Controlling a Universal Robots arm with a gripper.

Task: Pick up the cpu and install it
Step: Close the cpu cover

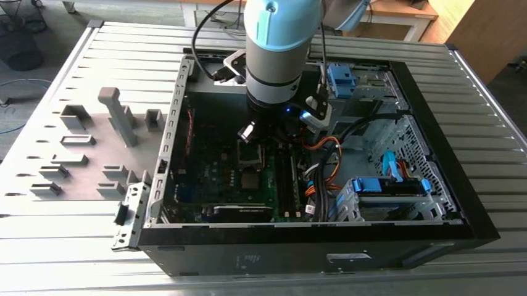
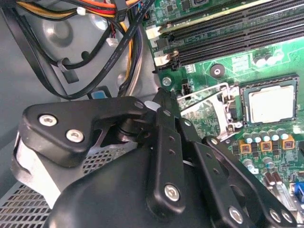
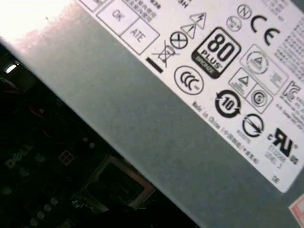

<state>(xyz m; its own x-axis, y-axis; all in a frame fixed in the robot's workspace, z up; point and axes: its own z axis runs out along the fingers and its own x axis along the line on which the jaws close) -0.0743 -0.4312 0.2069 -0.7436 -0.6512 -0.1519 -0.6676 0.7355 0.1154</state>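
Second wrist view shows the cpu (image 2: 271,105) seated in its socket (image 2: 269,80) beside the open bracket (image 2: 205,97); the gripper (image 2: 157,100), now closed, should avoid nudging it

Gripper (image 1: 247,133) partly behind the arm (image 1: 276,55); power supply box (image 3: 190,118) cropped at first wrist view's edges.

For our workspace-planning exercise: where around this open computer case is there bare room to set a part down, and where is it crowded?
Free: the slatted table at the exterior view's left, above and below the grey plate. Crowded: the plate's blocks, and inside the case, with cables and the arm above the board.
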